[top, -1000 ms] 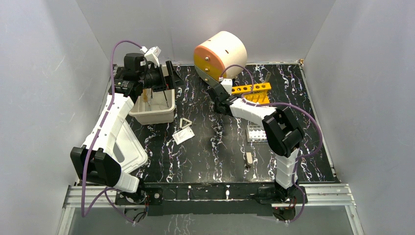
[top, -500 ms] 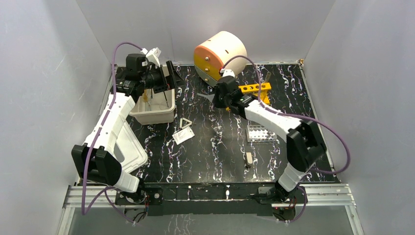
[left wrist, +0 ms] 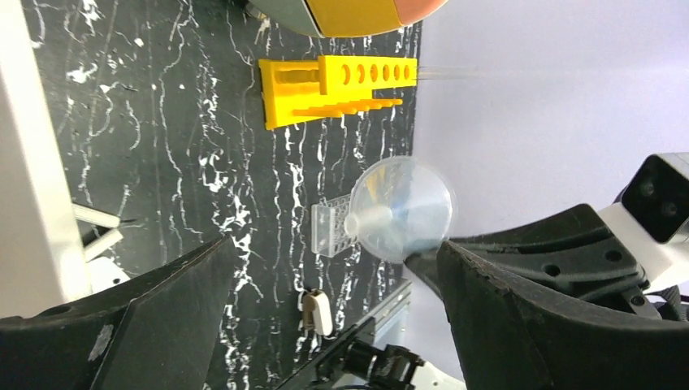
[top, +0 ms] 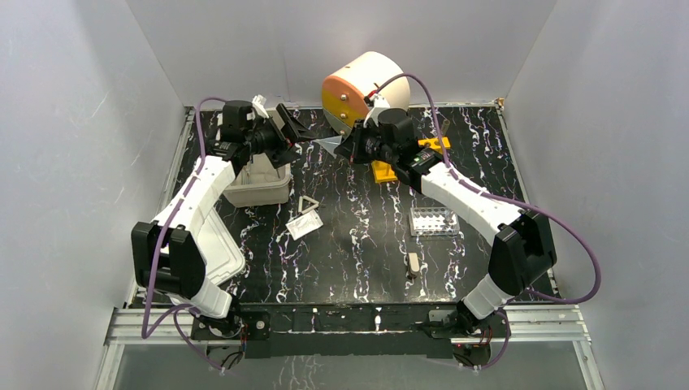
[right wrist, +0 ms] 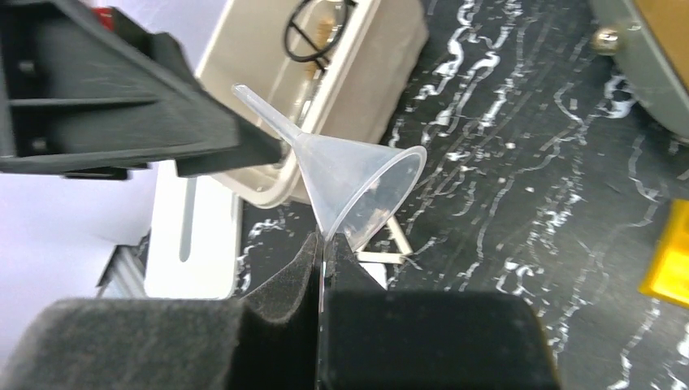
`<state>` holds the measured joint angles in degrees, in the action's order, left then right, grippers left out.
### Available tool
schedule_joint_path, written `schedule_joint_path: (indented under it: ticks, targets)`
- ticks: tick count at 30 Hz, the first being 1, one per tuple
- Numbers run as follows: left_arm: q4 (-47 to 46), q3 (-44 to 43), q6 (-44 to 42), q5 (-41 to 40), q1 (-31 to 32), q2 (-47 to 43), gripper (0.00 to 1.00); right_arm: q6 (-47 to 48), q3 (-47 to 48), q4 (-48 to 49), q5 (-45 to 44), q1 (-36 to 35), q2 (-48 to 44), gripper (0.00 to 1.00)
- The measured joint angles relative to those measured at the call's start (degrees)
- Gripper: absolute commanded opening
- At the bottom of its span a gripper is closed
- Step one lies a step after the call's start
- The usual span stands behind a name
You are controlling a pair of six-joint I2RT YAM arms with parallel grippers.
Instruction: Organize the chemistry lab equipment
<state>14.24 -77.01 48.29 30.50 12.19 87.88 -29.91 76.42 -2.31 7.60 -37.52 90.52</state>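
My right gripper [right wrist: 325, 244] is shut on the rim of the clear funnel [right wrist: 357, 183] and holds it in the air, stem toward the left arm. In the top view the funnel [top: 327, 144] hangs between my right gripper [top: 348, 149] and my open, empty left gripper [top: 291, 134]. The left wrist view shows the funnel [left wrist: 402, 207] just beyond my open left gripper [left wrist: 335, 244]. A black ring with handle [right wrist: 317, 28] lies in the white tub [top: 256, 188]. The metal triangle [top: 309, 203] and the white square pad [top: 303, 225] lie on the table.
The cream-and-orange drawer unit [top: 366, 85] stands at the back. A yellow rack [top: 406, 158] lies behind the right arm. A clear rack [top: 432, 221] and a small cream tool [top: 413, 264] lie right of centre. A white lid [top: 215, 248] lies at the left edge.
My right arm has swung left and away from me, carrying the funnel toward the left gripper. My left gripper has moved slightly right, toward the funnel.
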Motion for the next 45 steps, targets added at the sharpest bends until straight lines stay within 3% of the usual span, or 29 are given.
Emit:
schedule_joint_path:
  ticks: [4,8,14,22,23,25,26,29,36,41,45]
  targets:
    - [-3.91,2.40,4.98,0.68,0.00,0.07,0.68,-2.38,0.02,2.14,4.02,0.00,0.00,0.00]
    - [-7.56,3.21,8.31,0.48,0.00,0.04,0.37,-4.35,0.02,3.69,6.62,0.00,0.00,0.00]
    - [-10.93,3.21,9.53,0.11,0.04,-0.24,0.00,-6.08,0.02,4.35,8.44,0.00,0.33,0.00]
    - [-11.85,3.02,8.70,0.22,0.00,-0.33,0.00,-7.93,0.02,4.61,9.29,0.07,1.44,0.00]
    - [-11.82,3.02,8.55,0.22,0.00,-0.33,0.00,-8.04,0.02,4.61,9.29,0.07,1.44,0.06]
    - [-11.80,3.02,8.15,0.26,0.00,-0.33,0.00,-8.31,0.02,4.59,9.33,0.13,1.46,0.37]
    - [-11.63,2.91,7.82,0.28,0.00,-0.33,0.00,-8.63,0.02,4.61,9.42,0.17,1.46,0.47]
    - [-8.70,1.73,5.11,-0.50,0.04,-0.33,0.00,-8.98,0.02,5.22,9.31,0.37,1.46,0.62]
    - [6.23,-7.72,-6.47,-7.91,-0.98,0.07,0.00,-7.78,0.02,5.25,8.52,0.72,1.36,0.67]
    - [17.27,-17.68,-16.35,-15.26,-6.36,2.32,0.00,-6.58,-0.02,4.50,6.95,0.81,0.50,0.68]
    - [23.04,-19.85,-22.49,-22.80,-8.63,2.95,0.00,-5.92,-0.02,3.61,5.99,1.09,-0.07,0.68]
